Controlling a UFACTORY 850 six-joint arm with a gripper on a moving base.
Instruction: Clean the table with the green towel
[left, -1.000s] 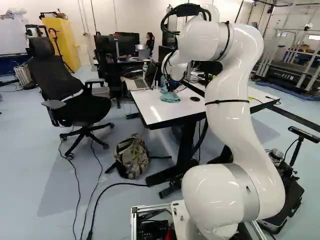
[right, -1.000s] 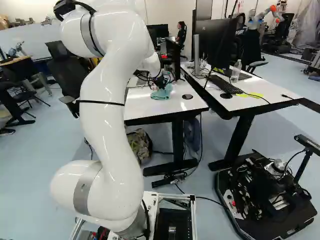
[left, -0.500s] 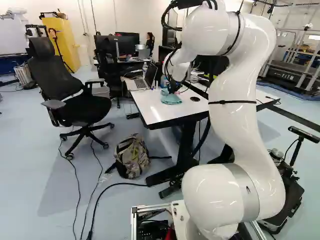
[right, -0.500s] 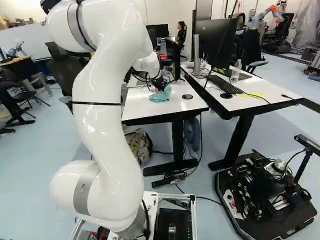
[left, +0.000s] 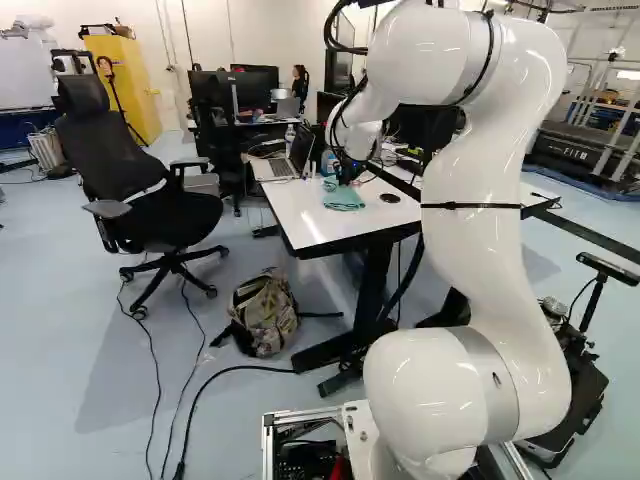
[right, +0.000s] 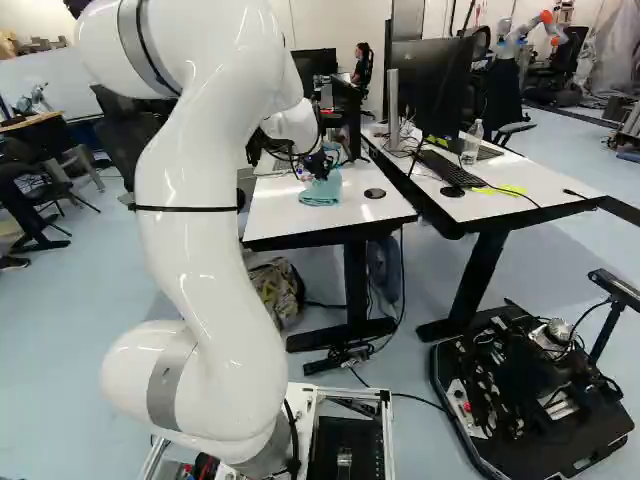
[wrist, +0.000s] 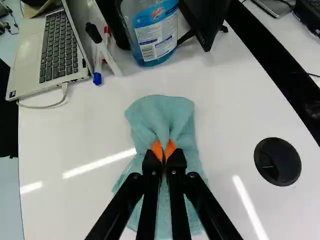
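Over the white table, the gripper reaches down onto the green towel, far ahead of the base. In the wrist view the gripper is shut on the green towel, a fold of cloth pinched between its orange pads. The towel lies bunched on the white tabletop, part of it hidden under the fingers.
Ahead of the gripper stand a blue spray bottle and a black stand. Markers and an open laptop lie nearby. A round black cable cover is beside the towel. Another robot stands far back.
The arm has shifted, its upper joint moving right in the left base view and left in the right one. The gripper and pinched towel have moved slightly over the table. The base has not moved.
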